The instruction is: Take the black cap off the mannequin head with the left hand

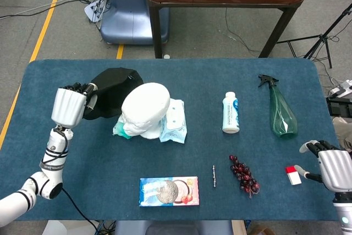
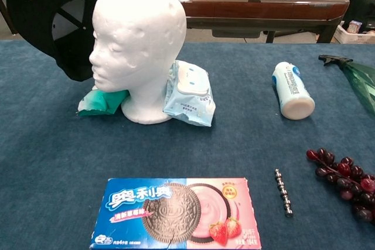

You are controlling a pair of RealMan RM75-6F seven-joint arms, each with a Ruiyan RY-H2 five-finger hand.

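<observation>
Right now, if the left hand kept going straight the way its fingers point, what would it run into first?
The left hand holds the black cap, fingers pointing toward the mannequin head. Going straight on, the cap would probably meet the head first, though height and depth are unclear.

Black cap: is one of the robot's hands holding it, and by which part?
Yes. The left hand holds the black cap by its edge, clear of the mannequin head. The right hand holds nothing.

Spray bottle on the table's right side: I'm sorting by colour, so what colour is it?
Translucent green spray bottle with a black trigger top, clearest in the head view.
</observation>
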